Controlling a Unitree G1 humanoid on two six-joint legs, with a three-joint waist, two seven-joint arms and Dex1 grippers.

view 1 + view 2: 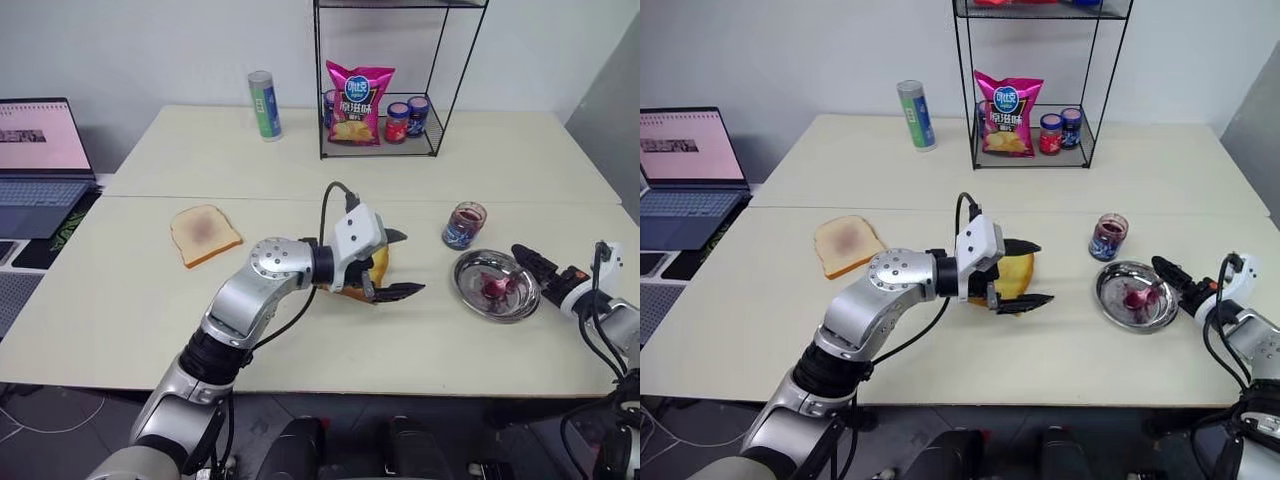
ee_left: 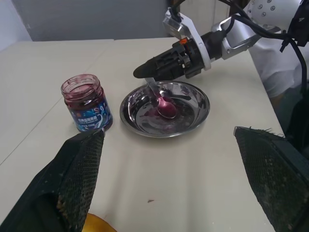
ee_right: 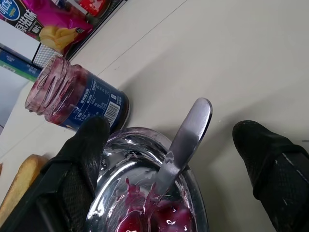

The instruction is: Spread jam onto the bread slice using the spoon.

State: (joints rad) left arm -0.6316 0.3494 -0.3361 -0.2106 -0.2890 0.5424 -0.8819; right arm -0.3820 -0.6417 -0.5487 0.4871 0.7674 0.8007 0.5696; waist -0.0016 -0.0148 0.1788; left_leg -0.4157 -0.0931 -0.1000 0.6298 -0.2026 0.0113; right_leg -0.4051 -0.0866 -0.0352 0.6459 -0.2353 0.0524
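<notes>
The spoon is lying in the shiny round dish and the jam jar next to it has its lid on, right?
Not quite. The spoon does lie in the dish, but the jam jar beside it has no lid; its mouth is open, as the left wrist view shows.

Two cream rectangular tables [image 1: 120, 300] stand pushed together before a plain white wall [image 1: 150, 50]. A black wire shelf rack [image 1: 322, 90] stands on the far table; an open laptop [image 1: 40, 150] sits to the left.

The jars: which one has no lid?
The blue-labelled jar beside the steel dish stands open; the two jars on the wire shelf have lids.
</notes>
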